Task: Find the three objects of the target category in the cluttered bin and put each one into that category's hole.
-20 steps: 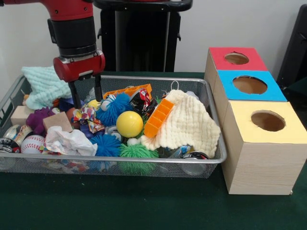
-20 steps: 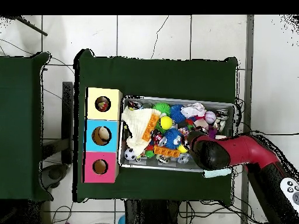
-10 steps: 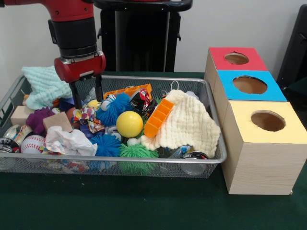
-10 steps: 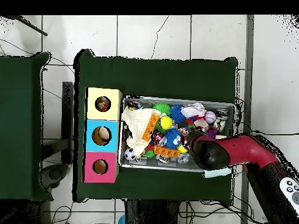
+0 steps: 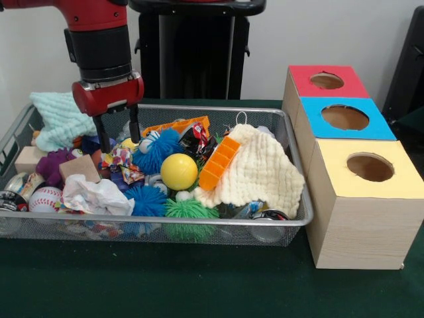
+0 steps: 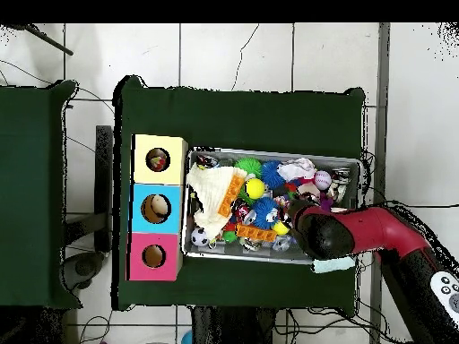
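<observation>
The gripper (image 5: 118, 136) hangs over the upper left of the bin (image 5: 199, 228) in the front view, its two black fingers (image 5: 101, 134) apart with nothing between them, tips just above the clutter. Overhead, the arm (image 6: 359, 231) covers the gripper and the bin's lower right corner, so nothing under it can be made out there.

The target category cannot be told from the pictures. Candidates in the bin: a yellow ball (image 5: 179, 171) at centre, a blue spiky ball (image 5: 158, 150) up and left of it, a second blue one (image 5: 147, 199) lower, a green spiky ball (image 5: 190, 211) at the front mesh, a baseball (image 5: 45, 197) at far left.

A cream cloth (image 5: 258, 171) drapes over the bin's right half and hides what lies beneath; an orange grid piece (image 5: 218, 162) leans on its left edge. A mint cloth (image 5: 61, 118) covers the upper left corner. Cans at the front wall show only their rims through the mesh; their labels are too small to read. Crumpled white paper (image 5: 96, 195) sits by the baseball.

The boxes at the right have red (image 5: 327, 81), blue (image 5: 345, 117) and yellow (image 5: 370, 167) tops, each with a hole. Overhead, something lies in the yellow and blue boxes' holes, but it cannot be identified. No writing is legible anywhere.
</observation>
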You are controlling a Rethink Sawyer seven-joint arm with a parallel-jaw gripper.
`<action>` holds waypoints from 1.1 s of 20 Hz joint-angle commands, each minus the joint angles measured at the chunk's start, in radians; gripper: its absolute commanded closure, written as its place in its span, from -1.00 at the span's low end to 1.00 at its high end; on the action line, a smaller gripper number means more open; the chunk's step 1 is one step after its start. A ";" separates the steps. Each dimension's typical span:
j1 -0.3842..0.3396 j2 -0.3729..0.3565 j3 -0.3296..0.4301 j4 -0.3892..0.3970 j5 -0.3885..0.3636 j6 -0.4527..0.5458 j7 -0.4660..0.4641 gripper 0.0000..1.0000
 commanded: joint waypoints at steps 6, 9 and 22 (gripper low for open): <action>-0.019 0.055 0.009 -0.094 -0.035 0.066 -0.224 -1.00; -0.012 0.052 -0.001 -0.079 -0.054 0.034 -0.189 -1.00; 0.004 0.034 -0.035 -0.013 -0.100 -0.052 -0.103 -1.00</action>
